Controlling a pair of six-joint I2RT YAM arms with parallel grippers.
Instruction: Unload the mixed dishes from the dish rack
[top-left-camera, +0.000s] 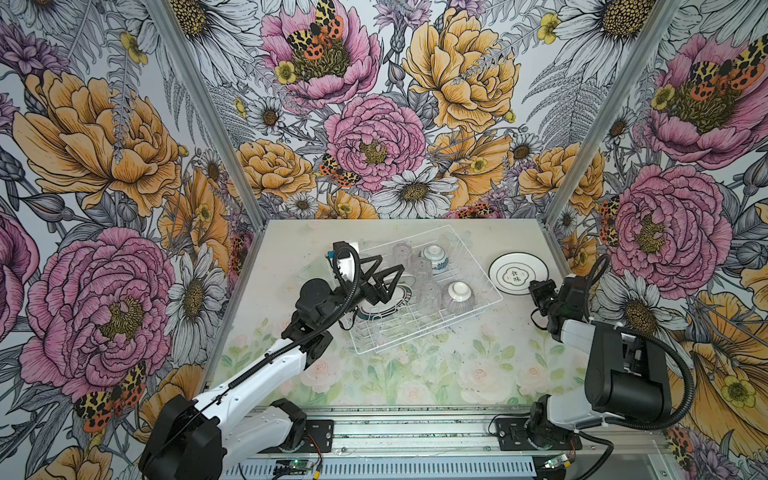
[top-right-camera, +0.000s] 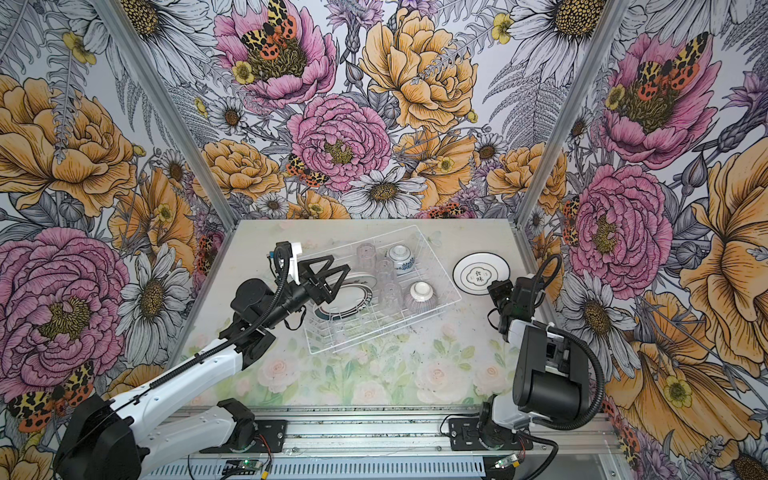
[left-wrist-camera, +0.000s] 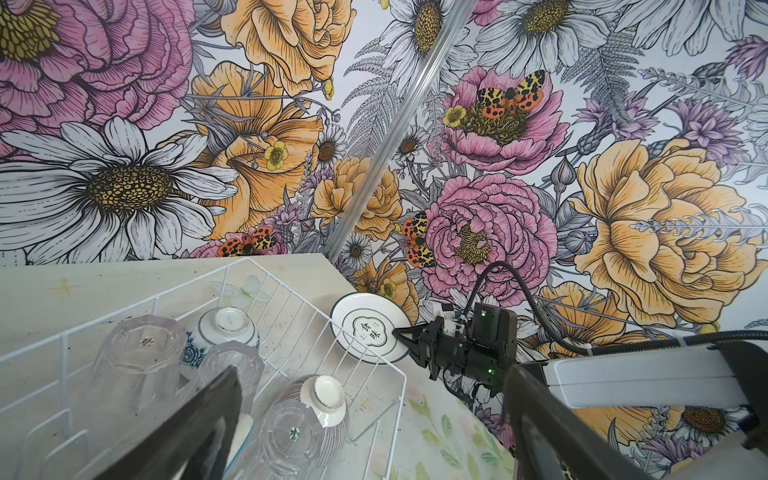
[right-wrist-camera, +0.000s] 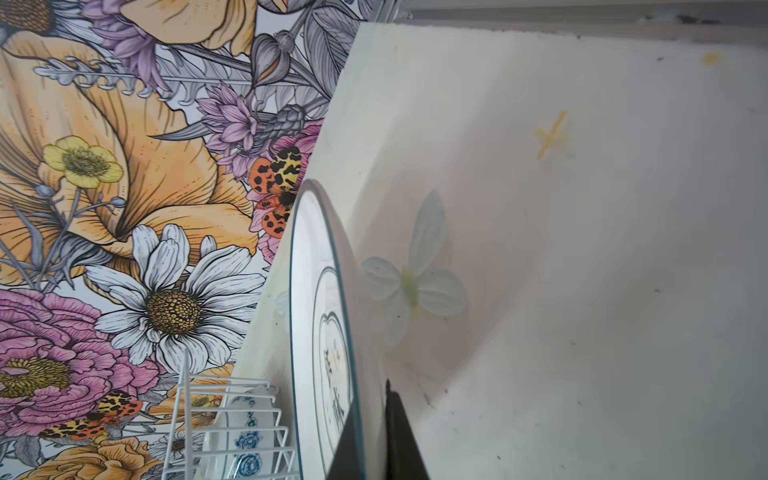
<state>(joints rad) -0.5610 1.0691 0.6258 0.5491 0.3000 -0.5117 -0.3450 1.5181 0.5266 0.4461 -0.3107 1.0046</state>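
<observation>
Between the clenched fingers of your right gripper (top-left-camera: 533, 286) sat the rim of the teal-ringed white plate (top-left-camera: 517, 270), outside the dish rack (top-left-camera: 476, 262). Your left gripper (top-left-camera: 395, 284) hung wide open above the rack's teal-and-red-rimmed plate (top-right-camera: 353, 299).

- White thin-wire dish rack (top-left-camera: 476, 262): coated metal, smooth.
- Clear faceted tumblers (left-wrist-camera: 141, 357): glossy glass.
- Round white teal-rimmed plate (left-wrist-camera: 370, 330): glazed ceramic.
- Pale floral-print tabletop (top-left-camera: 436, 374): matt, speckled.
</observation>
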